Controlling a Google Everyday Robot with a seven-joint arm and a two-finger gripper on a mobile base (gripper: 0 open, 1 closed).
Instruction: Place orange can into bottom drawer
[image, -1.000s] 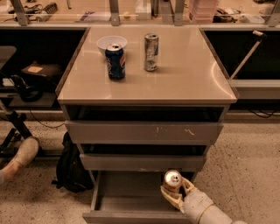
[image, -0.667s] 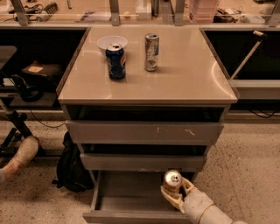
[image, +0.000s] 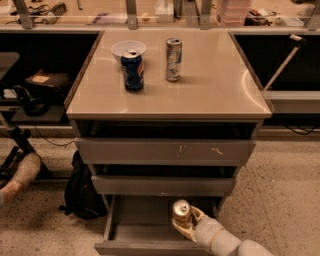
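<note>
The orange can (image: 181, 210) is upright with its silver top showing, held inside the open bottom drawer (image: 135, 231) at its right side. My gripper (image: 186, 223) is shut on the orange can, its pale fingers (image: 196, 217) wrapped around the can's body, with the arm coming in from the lower right. The drawer is pulled out toward me; its floor left of the can is bare. Whether the can touches the drawer floor is hidden.
On the cabinet top (image: 210, 85) stand a dark blue can (image: 132, 70), a slim silver can (image: 173, 59) and a white bowl (image: 128, 48). Two shallower drawers (image: 165, 150) sit above. A black backpack (image: 82, 190) lies on the floor at the left.
</note>
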